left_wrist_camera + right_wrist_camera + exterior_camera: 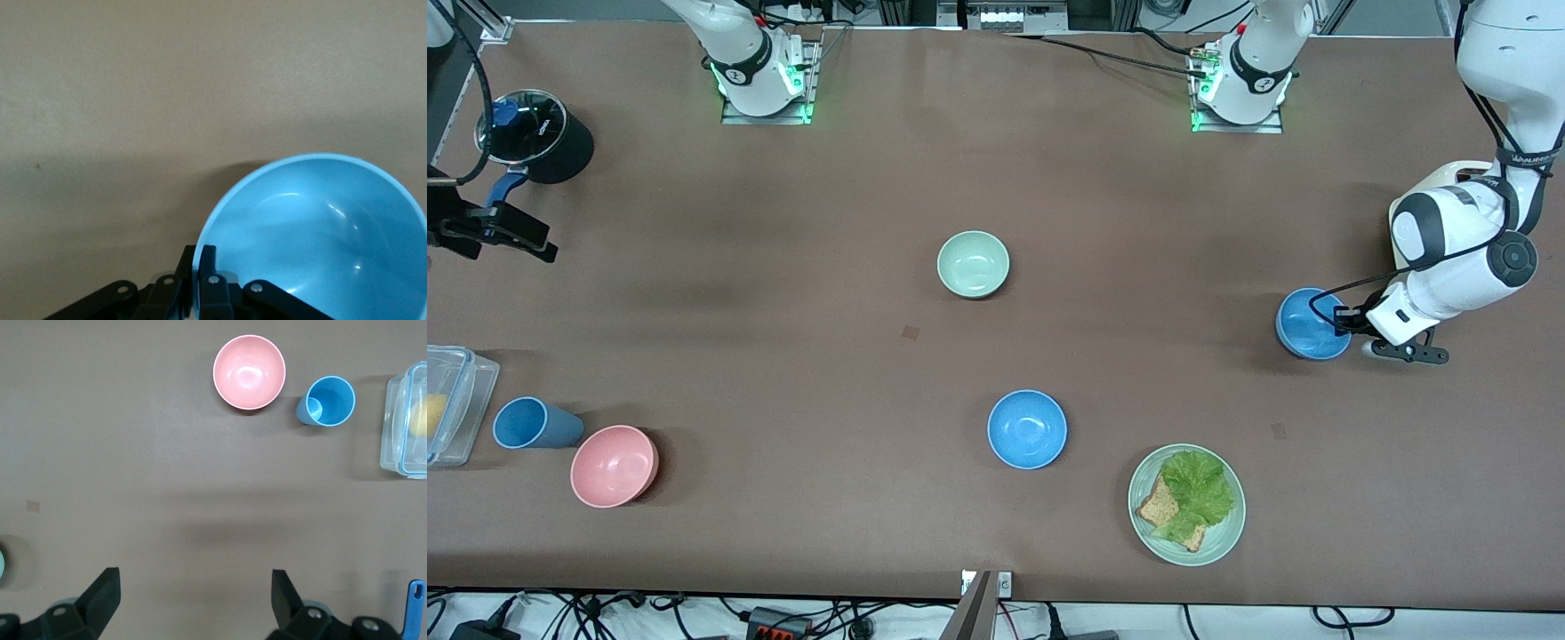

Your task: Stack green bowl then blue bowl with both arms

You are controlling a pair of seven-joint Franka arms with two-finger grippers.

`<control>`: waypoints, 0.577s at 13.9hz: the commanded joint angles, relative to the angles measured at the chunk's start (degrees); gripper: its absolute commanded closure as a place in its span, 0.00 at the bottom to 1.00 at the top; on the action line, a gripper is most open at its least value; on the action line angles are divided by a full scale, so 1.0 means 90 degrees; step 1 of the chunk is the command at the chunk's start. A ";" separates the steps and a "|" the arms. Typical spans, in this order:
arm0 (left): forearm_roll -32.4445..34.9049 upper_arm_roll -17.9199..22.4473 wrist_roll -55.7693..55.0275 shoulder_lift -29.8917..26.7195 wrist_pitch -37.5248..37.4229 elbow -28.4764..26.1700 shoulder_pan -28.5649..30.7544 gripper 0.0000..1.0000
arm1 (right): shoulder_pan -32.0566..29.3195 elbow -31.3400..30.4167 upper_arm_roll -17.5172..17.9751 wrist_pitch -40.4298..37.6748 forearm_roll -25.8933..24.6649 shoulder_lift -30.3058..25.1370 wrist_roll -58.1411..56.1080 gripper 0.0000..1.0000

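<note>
The green bowl (pixel 973 263) stands upright mid-table; its edge shows in the right wrist view (pixel 1 563). One blue bowl (pixel 1027 428) sits nearer the front camera than the green bowl. A second blue bowl (pixel 1307 324) is at the left arm's end, tilted, with a shadow under it. My left gripper (pixel 1347 322) is shut on its rim, one finger inside and one outside, as the left wrist view shows (pixel 198 257) with the bowl (pixel 320 233). My right gripper (pixel 529 240) is held high over the right arm's end, open and empty (pixel 193 593).
A pink bowl (pixel 614 465), a blue cup (pixel 534 423) and a clear lidded container (pixel 449 404) sit at the right arm's end. A black pot with a blue handle (pixel 534 135) stands farther back. A pale-green plate (pixel 1223 533) holds lettuce and toast near the front edge.
</note>
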 commanded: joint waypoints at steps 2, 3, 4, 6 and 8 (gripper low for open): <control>0.0135 0.0010 0.0068 0.0104 0.0051 0.0098 0.0033 0.99 | 0.0070 -0.0153 0.0046 0.0043 -0.0138 -0.0160 0.0000 0.00; 0.0135 0.0001 0.0077 0.0095 0.0031 0.0107 0.0033 0.99 | 0.0061 -0.0260 0.0046 0.0062 -0.0129 -0.0209 0.0000 0.00; 0.0135 0.0000 0.0087 0.0085 0.0012 0.0107 0.0033 0.99 | 0.0041 -0.0280 0.0037 0.0062 -0.0119 -0.0238 -0.0049 0.00; 0.0135 -0.0038 0.0087 0.0036 -0.0027 0.0107 0.0033 0.99 | 0.0041 -0.0358 0.0027 0.0033 -0.0109 -0.0258 -0.0059 0.00; 0.0135 -0.0078 0.0116 -0.0090 -0.0289 0.0117 0.0033 1.00 | 0.0041 -0.0368 0.0027 0.0013 -0.0090 -0.0287 -0.0068 0.00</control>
